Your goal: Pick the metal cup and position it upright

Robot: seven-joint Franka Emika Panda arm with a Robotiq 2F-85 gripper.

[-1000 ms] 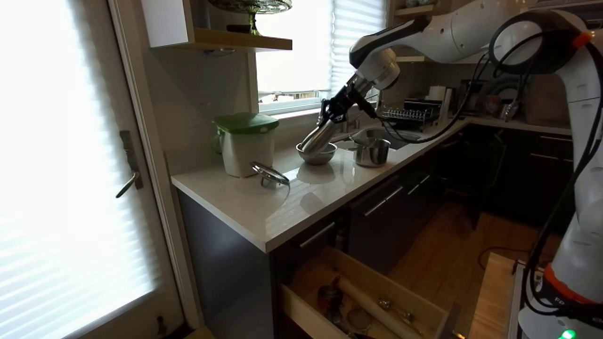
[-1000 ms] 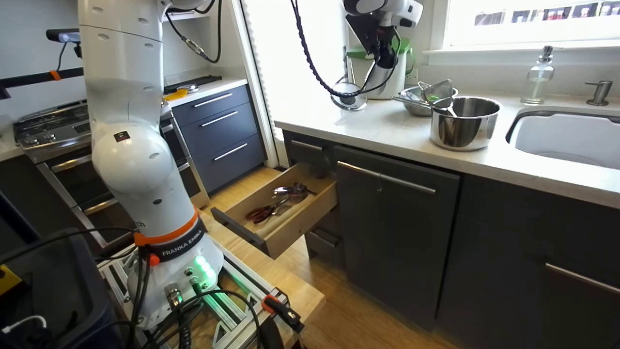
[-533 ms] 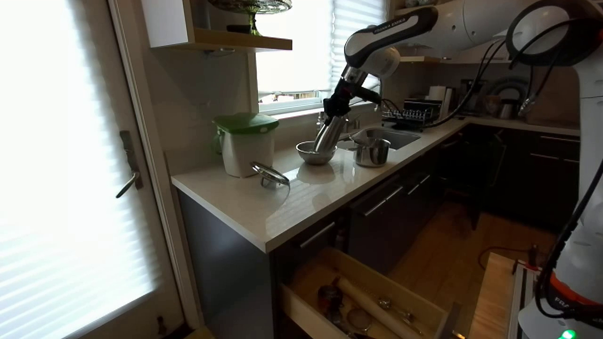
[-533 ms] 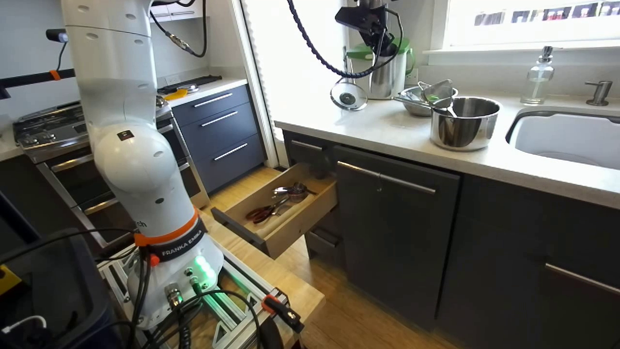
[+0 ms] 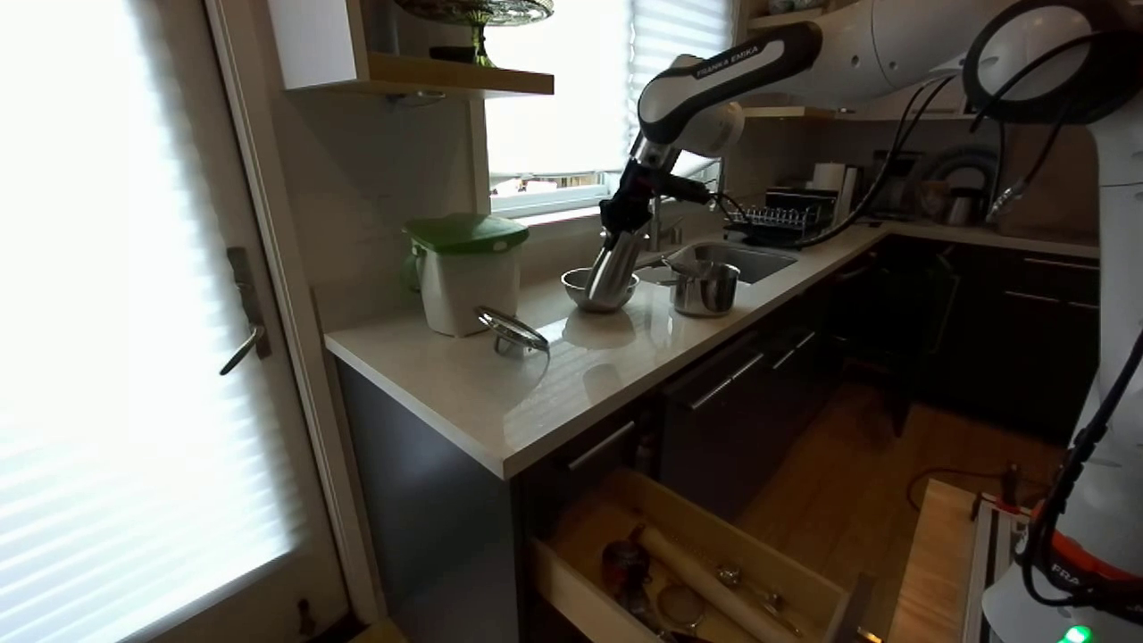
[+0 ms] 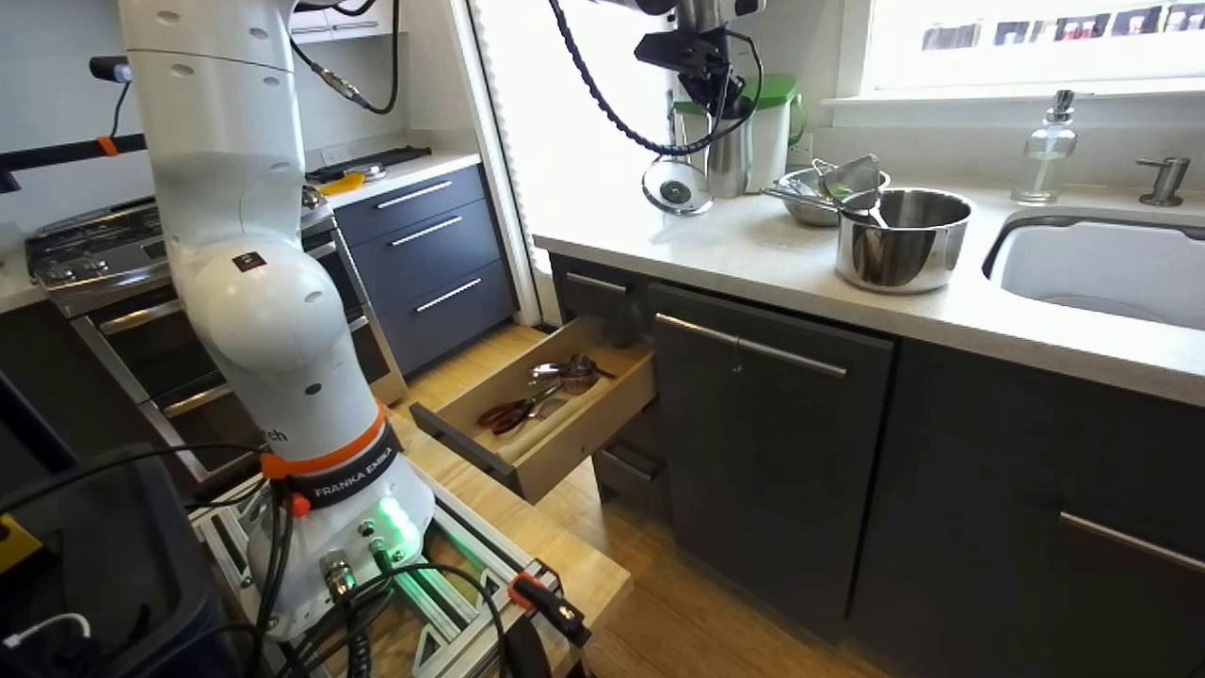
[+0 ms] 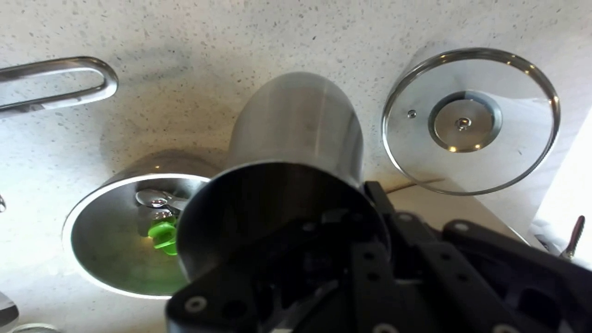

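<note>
The metal cup is a plain, shiny silver cylinder. My gripper is shut on its rim and holds it over the counter, mouth up. In the wrist view the gripper has one finger inside the cup and one outside its wall. The cup leans slightly in an exterior view; it looks near upright where the cup hangs below the gripper. Its reflection lies apart from its base, so it appears raised above the counter.
A metal bowl with a spoon and green piece stands close beside the cup. A glass lid stands tilted on the other side, near the green-lidded tub. A steel pot with a strainer stands by the sink. A drawer is open below.
The cup has swung from a strong tilt to nearly upright. In the last half second it has moved away from the bowl, toward the lid. My gripper has kept hold of it.
</note>
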